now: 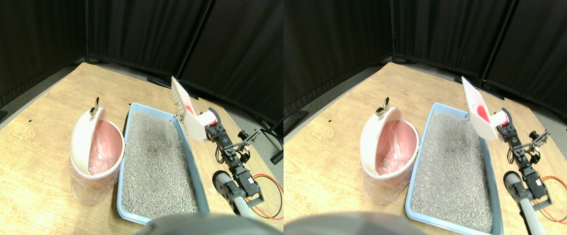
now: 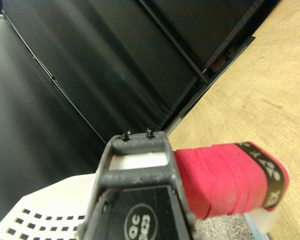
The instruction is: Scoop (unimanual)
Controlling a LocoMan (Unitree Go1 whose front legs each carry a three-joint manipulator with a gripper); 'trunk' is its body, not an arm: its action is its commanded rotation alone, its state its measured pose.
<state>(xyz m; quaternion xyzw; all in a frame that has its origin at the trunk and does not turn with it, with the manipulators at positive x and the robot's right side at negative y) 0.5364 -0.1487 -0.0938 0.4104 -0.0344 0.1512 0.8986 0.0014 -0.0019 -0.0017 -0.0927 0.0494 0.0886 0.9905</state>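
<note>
Stereo pair view. A blue litter tray (image 1: 191,155), filled with grey granular litter (image 1: 156,161), lay on the wooden table (image 1: 29,147). Touching the tray's far-left side stood a white swing-lid bin (image 1: 83,142) with a pink liner (image 1: 102,149). The right manipulator (image 1: 232,164) reached in beside the tray's right wall, and its gripper (image 1: 211,128) carried a white slotted scoop (image 1: 181,103) by a red-wrapped handle (image 1: 204,116). The scoop blade stood tilted upward, raised clear of the litter above the tray's far-right corner. A red and black cable (image 1: 269,188) looped on the table to the right of the tray. Black curtains (image 1: 131,34) enclosed the area beyond.

Wrist view. The dark jaw frame (image 2: 135,200) stood beside the red-wrapped handle (image 2: 220,180), which lay against it; whether the jaws clamped it could not be told from here. The slotted scoop blade (image 2: 45,215), a patch of litter (image 2: 225,229) and the tray's rim (image 2: 255,227) showed at the edges.
</note>
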